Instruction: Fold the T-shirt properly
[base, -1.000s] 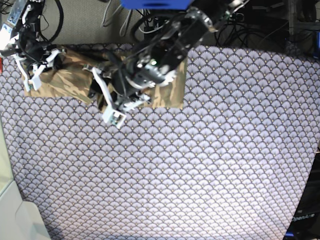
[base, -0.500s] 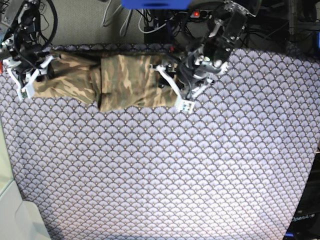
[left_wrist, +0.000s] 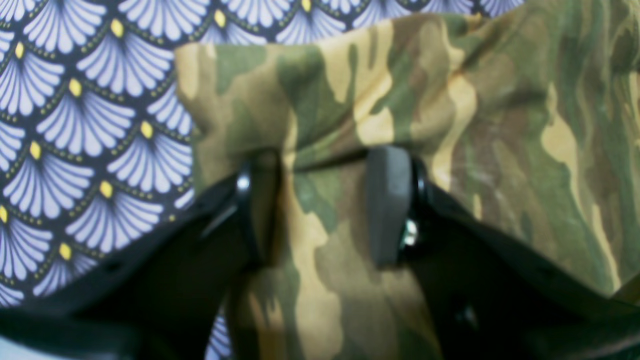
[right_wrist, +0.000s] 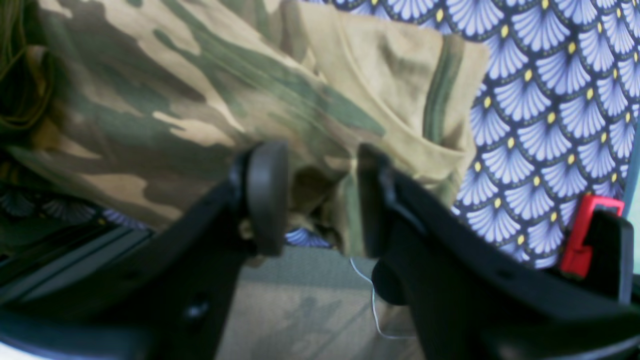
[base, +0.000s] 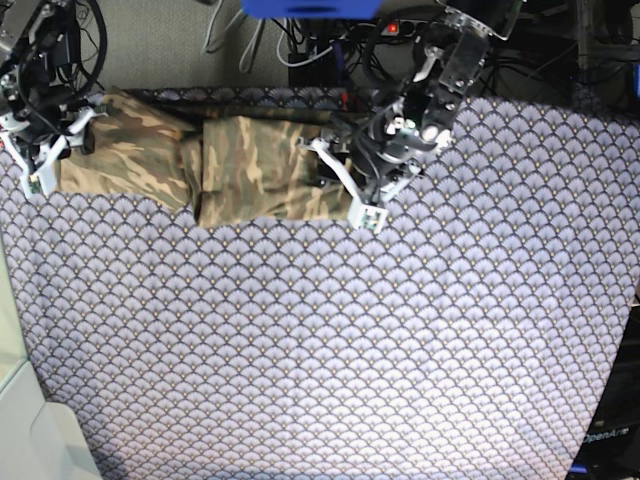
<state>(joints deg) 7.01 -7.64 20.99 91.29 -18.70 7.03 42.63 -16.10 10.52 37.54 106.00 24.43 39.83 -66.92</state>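
Left gripper (left_wrist: 325, 205) is part open over the T-shirt (base: 250, 165); right gripper (right_wrist: 317, 200) straddles its edge, grip unclear.

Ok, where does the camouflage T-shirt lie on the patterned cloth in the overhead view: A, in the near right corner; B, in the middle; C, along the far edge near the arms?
C: in the base view the T-shirt stretches along the far edge of the table cloth, between the left tool and the right tool at its two ends.
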